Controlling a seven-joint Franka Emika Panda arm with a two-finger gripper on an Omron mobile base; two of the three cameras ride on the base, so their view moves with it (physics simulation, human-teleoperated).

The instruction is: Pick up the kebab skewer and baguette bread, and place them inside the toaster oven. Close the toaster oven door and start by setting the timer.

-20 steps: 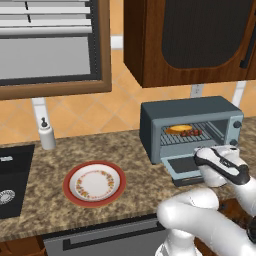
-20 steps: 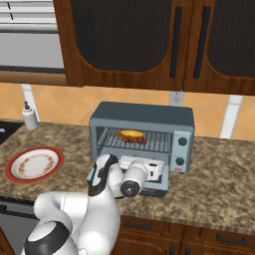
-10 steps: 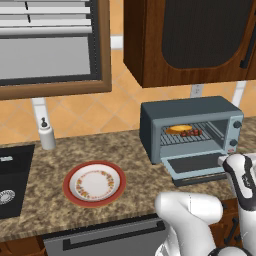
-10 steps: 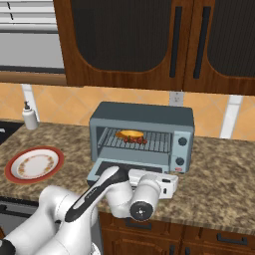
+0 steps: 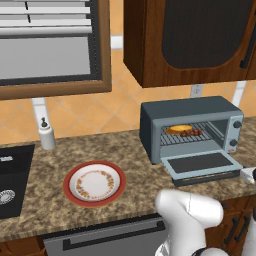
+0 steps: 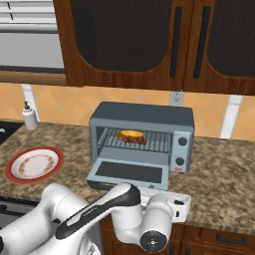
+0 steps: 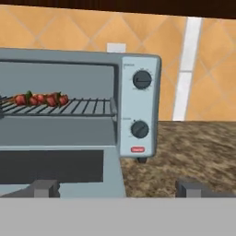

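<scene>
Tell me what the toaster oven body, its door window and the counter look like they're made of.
Toaster oven: looks like painted metal, a smooth matte blue-grey shell. Toaster oven door: same blue-grey frame around a dark panel, probably tinted glass. Counter: speckled brown and tan, likely polished granite or a stone-look laminate.

Tool (image 7: 117, 189) lower, off door's (image 6: 130, 173) right corner

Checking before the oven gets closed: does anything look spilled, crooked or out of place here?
Nothing stands out. The kebab skewer and baguette bread lie on the rack inside the toaster oven, nothing spilled. The toaster oven door hangs open flat, as expected at this stage. The plate sits flat on the counter.
</scene>
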